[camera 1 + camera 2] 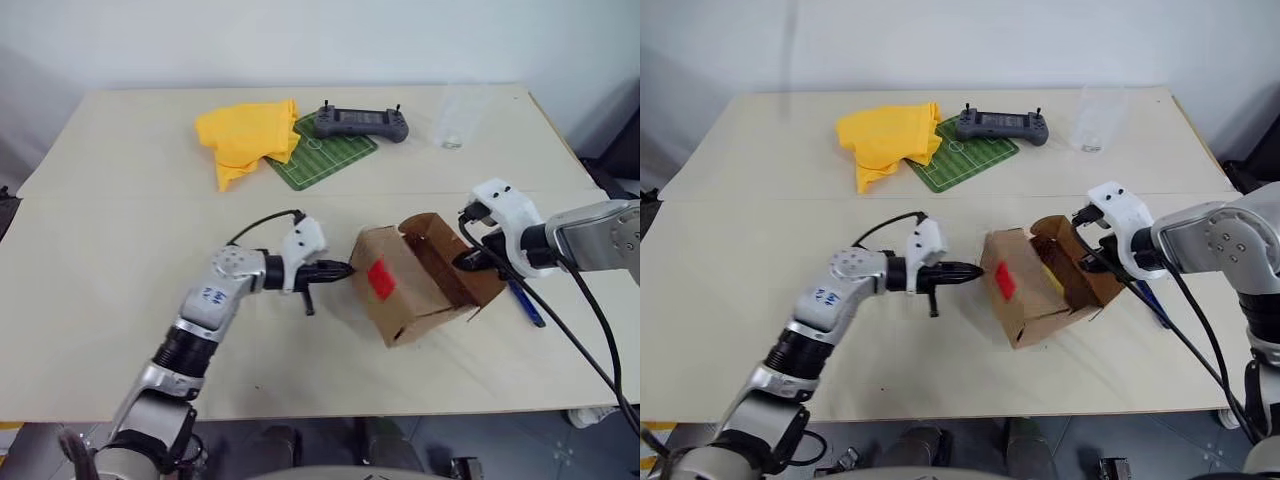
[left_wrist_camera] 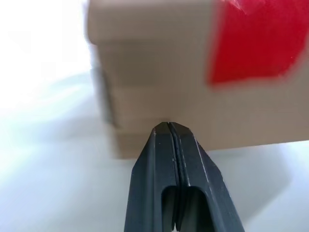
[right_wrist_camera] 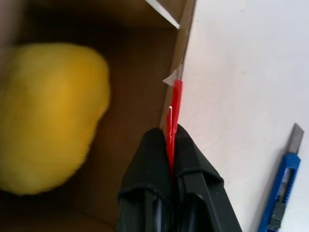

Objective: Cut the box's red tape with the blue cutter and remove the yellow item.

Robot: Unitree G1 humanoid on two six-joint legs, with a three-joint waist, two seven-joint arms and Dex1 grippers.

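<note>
One box sitting on surface, one red tape patch, one yellow lump, one blue cutter, one yellow cloth, one green mat, one grey controller, one clear cup.

Table: box, blue cutter, yellow cloth, controller.

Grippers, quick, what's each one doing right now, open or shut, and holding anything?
Left gripper: shut, empty, fingertips against the box by the red tape.
Right gripper: shut on the box's taped flap edge.
</note>
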